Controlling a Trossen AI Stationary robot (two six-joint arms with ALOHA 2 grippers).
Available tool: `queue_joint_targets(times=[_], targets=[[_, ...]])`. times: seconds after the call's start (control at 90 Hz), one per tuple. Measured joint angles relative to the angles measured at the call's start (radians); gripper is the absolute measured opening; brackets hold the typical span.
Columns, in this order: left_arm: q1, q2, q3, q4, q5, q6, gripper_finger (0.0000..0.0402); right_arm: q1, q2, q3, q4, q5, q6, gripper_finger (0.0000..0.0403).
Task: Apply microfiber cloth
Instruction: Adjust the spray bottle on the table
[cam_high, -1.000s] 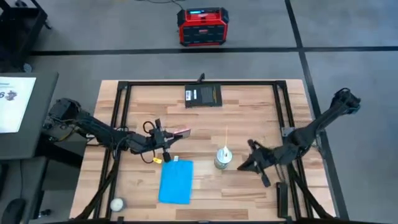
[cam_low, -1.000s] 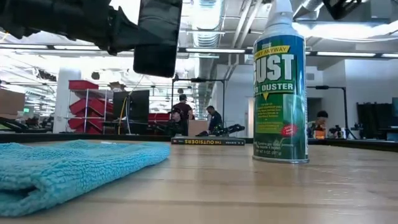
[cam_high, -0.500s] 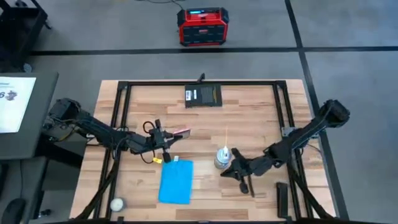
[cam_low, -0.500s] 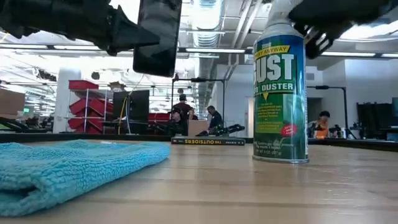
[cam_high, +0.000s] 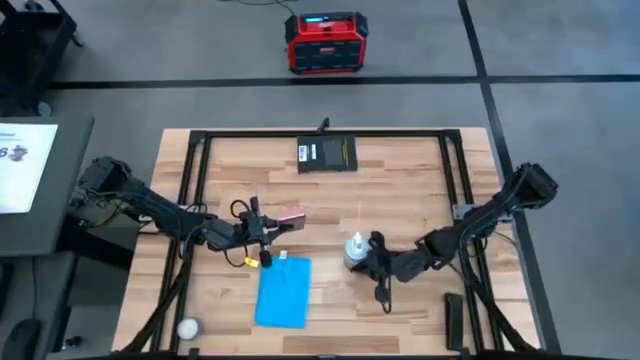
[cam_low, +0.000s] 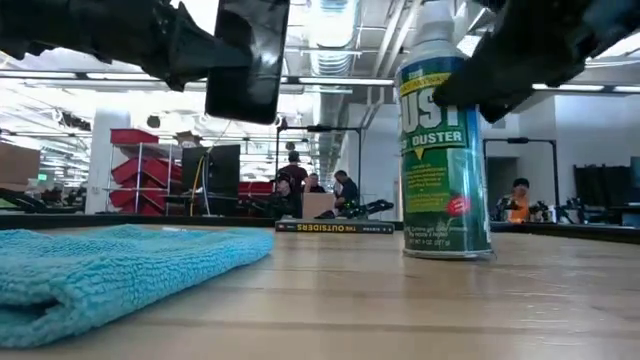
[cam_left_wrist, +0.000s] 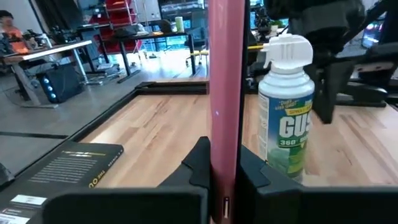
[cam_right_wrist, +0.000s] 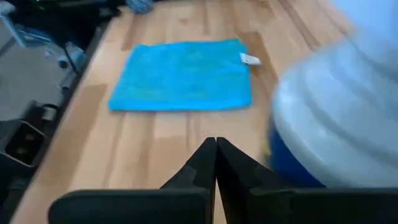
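While the microfiber cloth (cam_high: 282, 292) lies flat near the table's front edge, long axis running front to back, its white tag (cam_right_wrist: 250, 59) sits near the middle of its far edge. Left gripper (cam_high: 266, 227) clamps the pink phone (cam_left_wrist: 226, 93) above it; right gripper (cam_high: 372, 262), fingers pressed together, is beside the duster can (cam_high: 353, 250).

spray can (cam_low: 444, 150) labelled "DUSTER", book spine (cam_low: 335, 228) "THE OUTSIDERS"

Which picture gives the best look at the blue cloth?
The right wrist view: the whole blue cloth and its white tag show. The high view shows it small, the low view only one edge; the left wrist view misses it.
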Motion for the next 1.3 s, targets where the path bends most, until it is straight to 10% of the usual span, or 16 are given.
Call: queue_joint_targets(times=[0.622,0.867,1.3], targets=[[-0.009,0.000,-0.010,-0.021,-0.022,-0.010,0.0003,-0.124,-0.001,0.000,-0.084,0.005,-0.091,0.0000],[-0.043,0.000,-0.083,0.061,-0.098,-0.018,0.0003,-0.143,-0.001,-0.001,0.162,-0.280,-0.115,0.0000],[-0.055,0.000,-0.116,0.055,-0.139,-0.054,0.0003,-0.139,0.266,0.172,0.220,-0.453,-0.091,0.0000]])
